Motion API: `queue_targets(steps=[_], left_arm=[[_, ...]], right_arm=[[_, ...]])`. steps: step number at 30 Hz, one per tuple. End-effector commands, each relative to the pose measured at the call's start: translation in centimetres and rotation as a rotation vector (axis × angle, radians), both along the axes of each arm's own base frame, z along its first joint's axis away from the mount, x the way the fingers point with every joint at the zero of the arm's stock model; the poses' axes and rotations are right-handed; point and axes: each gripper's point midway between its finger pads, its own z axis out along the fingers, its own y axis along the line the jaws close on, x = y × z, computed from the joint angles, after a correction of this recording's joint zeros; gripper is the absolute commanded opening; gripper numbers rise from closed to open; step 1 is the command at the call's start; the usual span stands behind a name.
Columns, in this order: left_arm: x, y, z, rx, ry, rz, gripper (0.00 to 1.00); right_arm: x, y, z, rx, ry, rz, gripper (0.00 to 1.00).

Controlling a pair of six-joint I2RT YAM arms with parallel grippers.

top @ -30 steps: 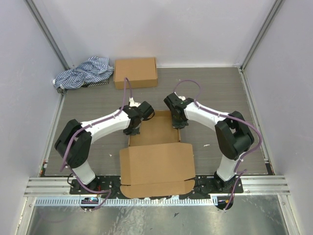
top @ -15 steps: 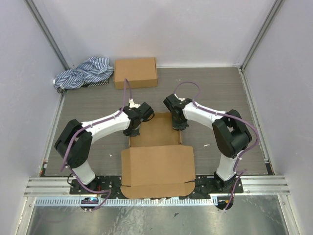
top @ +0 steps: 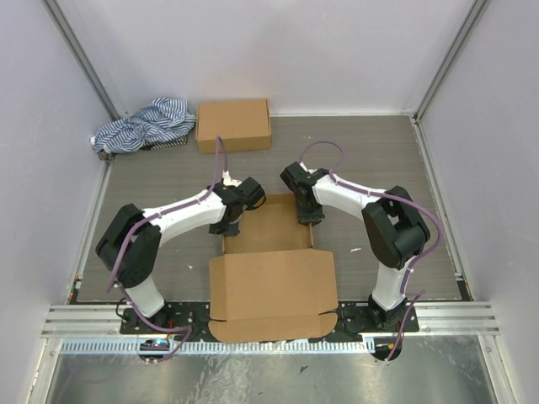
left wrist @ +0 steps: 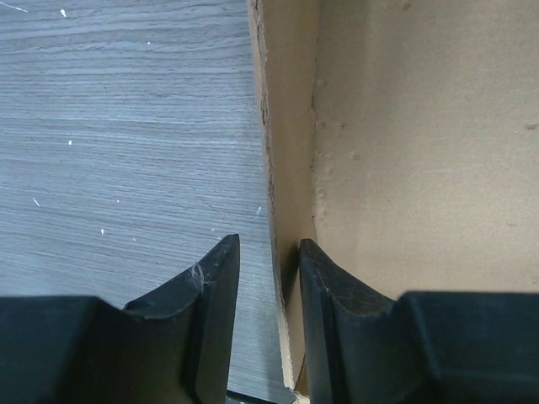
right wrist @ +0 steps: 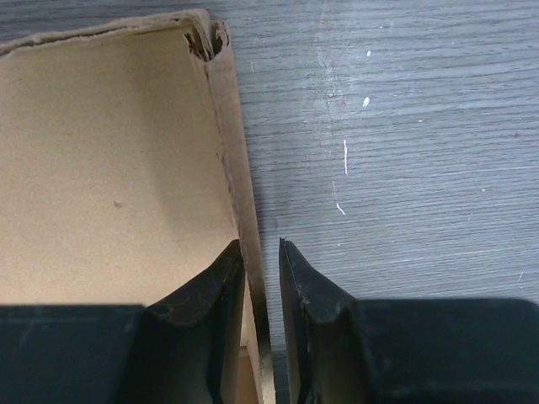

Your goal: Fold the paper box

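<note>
Left end effector [left wrist: 268, 242] and right end effector [right wrist: 259, 244], jaws parted, straddle walls of the fibrous cardboard box [left wrist: 421, 126].

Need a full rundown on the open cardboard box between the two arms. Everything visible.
The open box is plain brown cardboard, a shallow tray lying flat on the grey table between the arms. Its large lid flap lies spread toward the arm bases. Side walls stand upright; one corner by the right wall looks frayed. The left gripper straddles the left wall with a gap showing; the right gripper straddles the right wall closely, contact unclear.
</note>
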Motion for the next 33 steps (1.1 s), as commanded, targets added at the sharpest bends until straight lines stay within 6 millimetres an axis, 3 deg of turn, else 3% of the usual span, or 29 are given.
queue_targets(steps=[1, 9, 12, 14, 15, 16, 17, 24, 25, 26, 28, 33], left_arm=[[0.5, 0.7, 0.6, 0.047, -0.016, -0.002, 0.42], [1.0, -0.1, 0.2, 0.032, -0.015, 0.003, 0.42], [1.2, -0.2, 0.3, 0.030, -0.024, 0.003, 0.40], [1.3, -0.3, 0.1, 0.033, -0.020, 0.000, 0.33], [1.4, -0.4, 0.1, 0.035, -0.018, -0.003, 0.23], [1.4, -0.4, 0.0, 0.036, -0.016, -0.005, 0.06], [1.4, -0.4, -0.1, 0.038, -0.013, -0.005, 0.01], [1.7, -0.3, 0.6, 0.035, -0.042, -0.005, 0.00], [1.7, -0.2, 0.8, 0.043, -0.043, -0.006, 0.00], [1.8, -0.1, 0.9, 0.052, -0.043, -0.006, 0.01], [1.8, 0.2, 1.2, 0.066, -0.042, -0.005, 0.13], [2.1, 1.0, 3.1, 0.059, -0.063, 0.010, 0.51]], right_arm=[[1.3, -0.8, 1.6, -0.038, -0.055, -0.033, 0.28], [1.6, -1.1, 1.8, -0.055, -0.077, -0.087, 0.35], [1.7, -1.3, 1.7, -0.065, -0.078, -0.095, 0.33], [1.6, -1.4, 1.4, -0.071, -0.072, -0.095, 0.23], [1.5, -1.4, 1.2, -0.074, -0.066, -0.091, 0.13], [1.4, -1.5, 1.0, -0.079, -0.060, -0.089, 0.04], [1.3, -1.6, 0.9, -0.083, -0.057, -0.089, 0.01], [1.5, -1.7, 1.6, -0.072, -0.085, -0.102, 0.03], [1.6, -1.7, 1.9, -0.068, -0.095, -0.109, 0.15], [1.7, -1.6, 2.3, -0.061, -0.106, -0.116, 0.30], [1.9, -1.5, 3.2, -0.040, -0.130, -0.124, 0.47], [2.7, -1.7, 6.3, -0.008, -0.186, -0.127, 0.57]])
